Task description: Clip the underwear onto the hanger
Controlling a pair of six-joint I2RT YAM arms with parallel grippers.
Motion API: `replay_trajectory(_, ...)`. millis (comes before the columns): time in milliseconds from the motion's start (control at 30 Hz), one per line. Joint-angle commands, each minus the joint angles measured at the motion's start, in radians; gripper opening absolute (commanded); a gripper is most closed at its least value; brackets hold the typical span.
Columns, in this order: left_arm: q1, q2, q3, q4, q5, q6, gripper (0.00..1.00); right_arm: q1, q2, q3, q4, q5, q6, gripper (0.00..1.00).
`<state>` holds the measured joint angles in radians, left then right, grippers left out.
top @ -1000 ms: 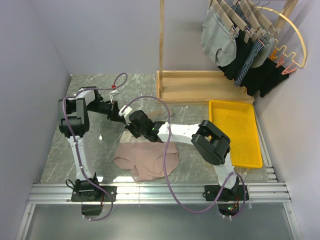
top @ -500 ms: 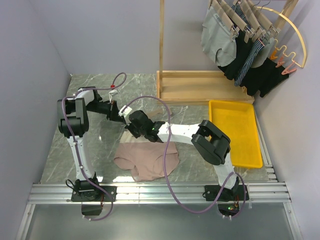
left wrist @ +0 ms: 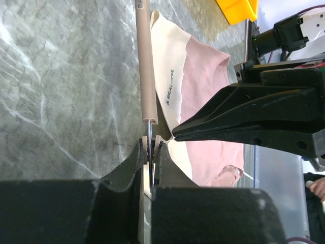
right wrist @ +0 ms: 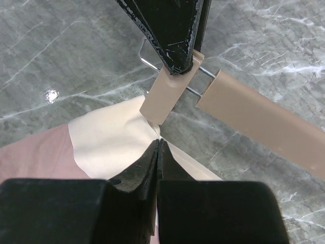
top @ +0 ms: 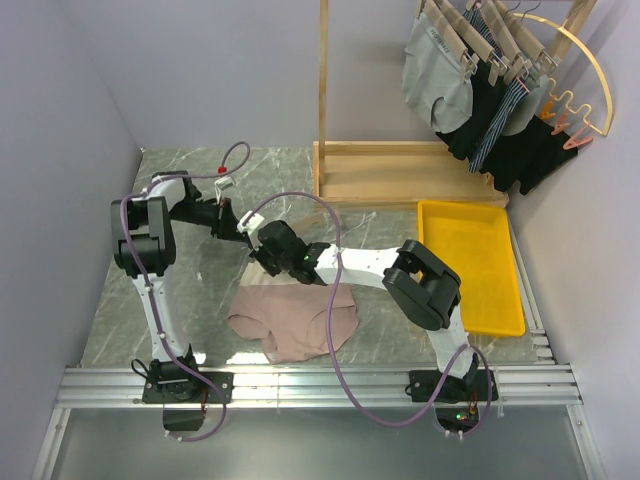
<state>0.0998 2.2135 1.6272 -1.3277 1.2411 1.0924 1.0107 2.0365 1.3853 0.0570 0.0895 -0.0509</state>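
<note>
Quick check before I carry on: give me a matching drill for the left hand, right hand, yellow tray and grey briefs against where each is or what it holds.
1. left hand
2. right hand
3. yellow tray
4. grey briefs

a. hanging up, far right corner
b. shut on the cream waistband of the underwear
c. lying on the table, right side
d. shut on a clip of the hanger

Pairs: 1-d, 2-b, 3-c, 4-a

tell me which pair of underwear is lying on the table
The dusty-pink pair with a cream waistband lies on the table; the grey pair and the black ones hang from hangers.
</note>
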Motion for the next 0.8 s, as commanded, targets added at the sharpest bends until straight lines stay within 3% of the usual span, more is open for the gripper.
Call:
replay_trajectory(0,-0.008,-0.072,-0.009,-0.041,0.041,0.064,0.00,0.006,-0.015,0.003,0.033,0.010,-0.010,0.00)
replay_trajectory(767,-0.049,-0.032,-0.075,-0.042,0.072,0.201,0.00,0.006,-0.027,0.001,0.037,0.010,-0.020,0.00)
